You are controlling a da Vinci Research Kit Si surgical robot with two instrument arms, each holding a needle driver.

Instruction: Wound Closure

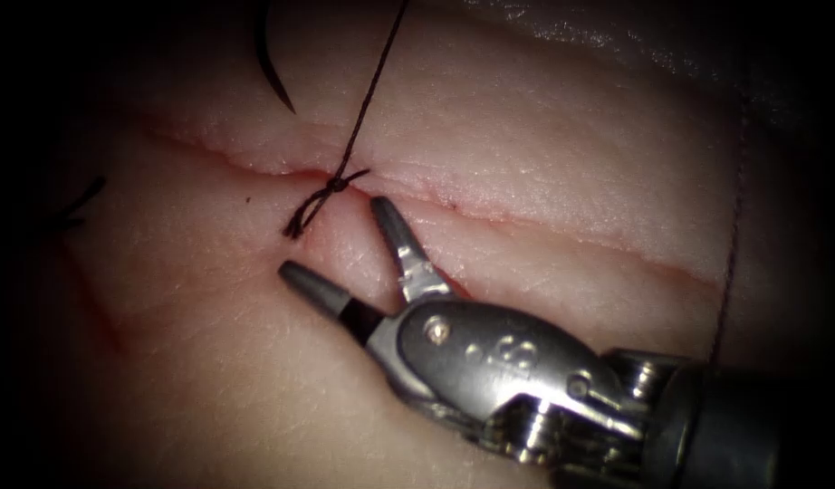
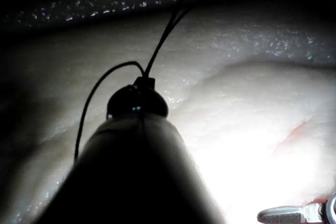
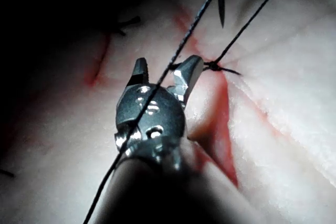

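Endoscope view: the tissue (image 1: 544,136) spans the scene, its cut (image 1: 526,213) running from upper left down to the right. Coming in from the lower right, the right tool (image 1: 331,244) lies on the tissue with its jaws spread wide and holding nothing, its tips near the knot (image 1: 336,184) that sits on the cut. From the knot the thread (image 1: 372,86) rises taut to the top edge. Short thread ends (image 1: 302,220) trail down-left of the knot. The needle (image 1: 271,68) lies free at upper left, above the cut. In the left wrist view, the left tool (image 2: 137,100) holds thread at its tip, jaws closed.
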